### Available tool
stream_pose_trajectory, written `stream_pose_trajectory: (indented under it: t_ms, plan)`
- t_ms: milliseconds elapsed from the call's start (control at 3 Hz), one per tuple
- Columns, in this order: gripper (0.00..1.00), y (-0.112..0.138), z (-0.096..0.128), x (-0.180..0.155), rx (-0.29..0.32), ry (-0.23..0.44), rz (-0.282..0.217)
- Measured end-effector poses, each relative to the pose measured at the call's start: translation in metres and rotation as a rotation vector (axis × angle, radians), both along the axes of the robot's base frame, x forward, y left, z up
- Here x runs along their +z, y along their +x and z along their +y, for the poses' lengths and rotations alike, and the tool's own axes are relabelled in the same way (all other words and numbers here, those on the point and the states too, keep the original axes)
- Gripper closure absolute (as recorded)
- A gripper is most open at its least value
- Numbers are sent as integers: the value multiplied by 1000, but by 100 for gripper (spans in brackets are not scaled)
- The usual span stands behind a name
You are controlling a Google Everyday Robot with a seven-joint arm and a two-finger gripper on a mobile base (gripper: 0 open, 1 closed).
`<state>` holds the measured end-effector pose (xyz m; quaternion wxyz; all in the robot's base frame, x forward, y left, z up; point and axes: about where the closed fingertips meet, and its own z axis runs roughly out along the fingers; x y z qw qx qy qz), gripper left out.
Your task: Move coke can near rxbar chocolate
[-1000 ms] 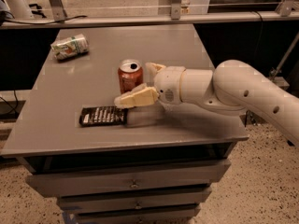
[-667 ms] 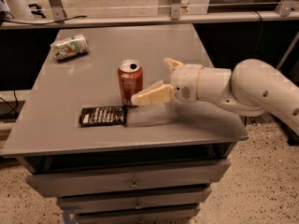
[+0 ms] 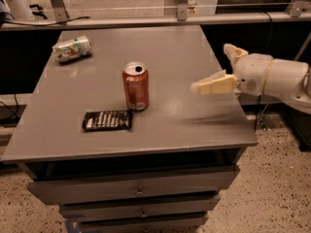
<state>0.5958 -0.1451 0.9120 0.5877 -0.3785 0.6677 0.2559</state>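
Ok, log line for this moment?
can: upright beside bar | gripper: open, empty, over table right edge | task: looks done

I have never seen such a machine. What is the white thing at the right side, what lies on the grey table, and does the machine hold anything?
The white thing is the arm of a mobile robot. It ends in a two-finger gripper, which serves as its hand. There is only one camera. It looks down on the grey table from the front, and where it is mounted is not known. A red coke can stands upright near the middle of the table. Close to its base, on the front left, lies the rxbar chocolate, a flat dark bar with white lettering. A white-and-green can lies on its side at the far left. The gripper is over the table's right edge, well apart from the coke can. Its fingers are spread open and it holds nothing.
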Motion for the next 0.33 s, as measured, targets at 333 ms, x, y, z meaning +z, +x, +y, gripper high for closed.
stream_pose_trajectory:
  t_ms: [333]
  plan:
    - [0,4,-7,13,-12,3,-23]
